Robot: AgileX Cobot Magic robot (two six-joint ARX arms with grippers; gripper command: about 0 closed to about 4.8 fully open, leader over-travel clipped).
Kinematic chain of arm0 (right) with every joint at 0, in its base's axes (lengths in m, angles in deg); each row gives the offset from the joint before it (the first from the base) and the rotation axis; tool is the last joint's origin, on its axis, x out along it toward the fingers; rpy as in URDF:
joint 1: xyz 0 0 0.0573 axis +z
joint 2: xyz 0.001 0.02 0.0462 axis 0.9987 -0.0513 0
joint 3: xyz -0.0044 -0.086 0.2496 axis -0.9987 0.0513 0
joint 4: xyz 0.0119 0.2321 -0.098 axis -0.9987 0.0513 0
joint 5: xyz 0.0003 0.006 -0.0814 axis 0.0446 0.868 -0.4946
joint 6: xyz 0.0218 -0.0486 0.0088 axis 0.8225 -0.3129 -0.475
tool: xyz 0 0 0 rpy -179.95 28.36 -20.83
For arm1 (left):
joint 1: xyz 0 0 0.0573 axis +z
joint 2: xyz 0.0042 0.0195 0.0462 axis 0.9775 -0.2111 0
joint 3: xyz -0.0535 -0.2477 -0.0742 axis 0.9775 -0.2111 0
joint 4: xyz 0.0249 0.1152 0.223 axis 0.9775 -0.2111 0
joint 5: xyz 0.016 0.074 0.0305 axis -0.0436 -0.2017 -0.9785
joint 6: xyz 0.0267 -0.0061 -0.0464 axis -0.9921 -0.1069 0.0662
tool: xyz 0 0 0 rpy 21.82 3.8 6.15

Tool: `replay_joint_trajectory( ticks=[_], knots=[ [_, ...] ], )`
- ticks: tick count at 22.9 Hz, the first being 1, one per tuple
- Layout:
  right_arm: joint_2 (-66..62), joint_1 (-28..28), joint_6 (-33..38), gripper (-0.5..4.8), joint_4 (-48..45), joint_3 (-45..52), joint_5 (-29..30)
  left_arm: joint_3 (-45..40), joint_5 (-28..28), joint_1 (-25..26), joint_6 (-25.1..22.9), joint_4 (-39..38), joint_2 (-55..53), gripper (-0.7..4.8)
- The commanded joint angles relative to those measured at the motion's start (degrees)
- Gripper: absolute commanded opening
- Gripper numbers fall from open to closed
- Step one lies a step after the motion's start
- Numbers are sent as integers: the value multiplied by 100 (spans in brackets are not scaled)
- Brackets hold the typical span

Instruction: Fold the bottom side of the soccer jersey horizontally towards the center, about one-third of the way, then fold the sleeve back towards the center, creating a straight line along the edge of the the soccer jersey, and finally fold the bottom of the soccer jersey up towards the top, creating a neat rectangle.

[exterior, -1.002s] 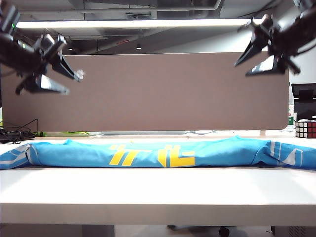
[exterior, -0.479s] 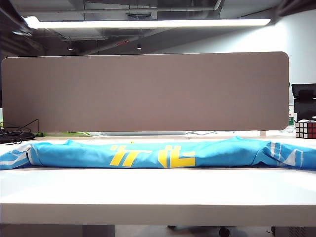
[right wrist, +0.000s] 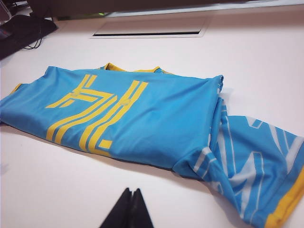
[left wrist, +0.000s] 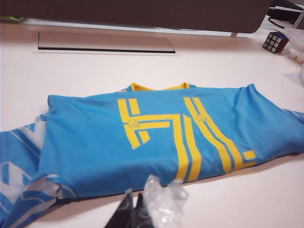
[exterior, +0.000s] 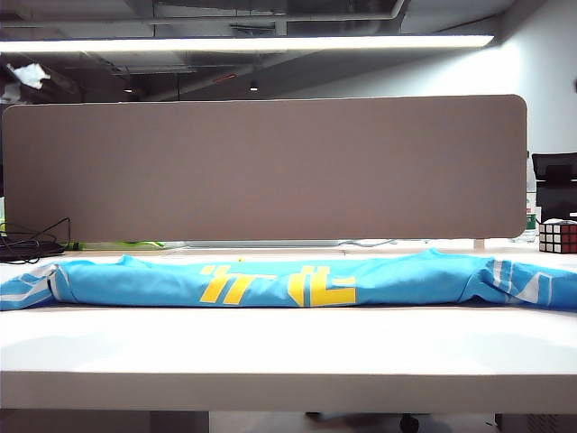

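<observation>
The soccer jersey (exterior: 288, 280) lies across the white table as a long sky-blue band with its yellow lettering face up. White-streaked sleeves stick out at both ends. In the left wrist view the jersey (left wrist: 156, 137) lies beyond my left gripper (left wrist: 133, 197). That gripper hangs above bare table short of the near edge, jaws shut and empty, with a crumpled clear film (left wrist: 164, 199) clinging beside one finger. My right gripper (right wrist: 131, 191) is also shut on nothing, above bare table short of the jersey (right wrist: 142, 114). Neither gripper touches the cloth, and only the left one's tip shows in the exterior view, at the upper left edge.
A Rubik's cube (exterior: 558, 236) stands at the table's far right, behind the jersey's end. A brown partition panel (exterior: 270, 167) runs along the back. Black cables (exterior: 32, 244) lie at the back left. A cable slot (left wrist: 104, 45) is cut into the table behind the collar.
Both arms, raised with open jaws at the exterior view's upper corners a second ago, have left that view but for the left gripper's tip. The jersey and the cube have not moved.
</observation>
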Motion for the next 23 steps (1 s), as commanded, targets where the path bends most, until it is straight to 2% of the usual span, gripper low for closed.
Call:
replay_joint_trajectory(
  ticks=[1,5,8,9,11,18,21,23],
  knots=[
    [914,4,52,-1,-133,428,-278,-542,-446,-273,7,310,619,-6],
    [1932,7,221,-1,-133,750,-619,-946,-459,-302,50,334,1266,-6],
    [2918,7,267,-1,254,839,-1178,-1322,-459,-302,146,334,2114,-6],
    [3126,7,267,-1,361,839,-1368,-1445,-459,-302,160,337,2413,-6],
    [3091,9,264,-1,385,861,-1392,-1626,-481,-302,173,240,2975,-6],
    [3108,7,177,-1,264,1189,-1419,-1729,-704,-295,-157,251,3145,-6],
    [3110,7,144,-1,-46,1512,-1440,-1751,-839,-295,-271,271,3145,-6],
    [3110,7,42,-1,-706,2011,-1547,-1919,-944,-295,-299,518,3145,-6]
  ],
)
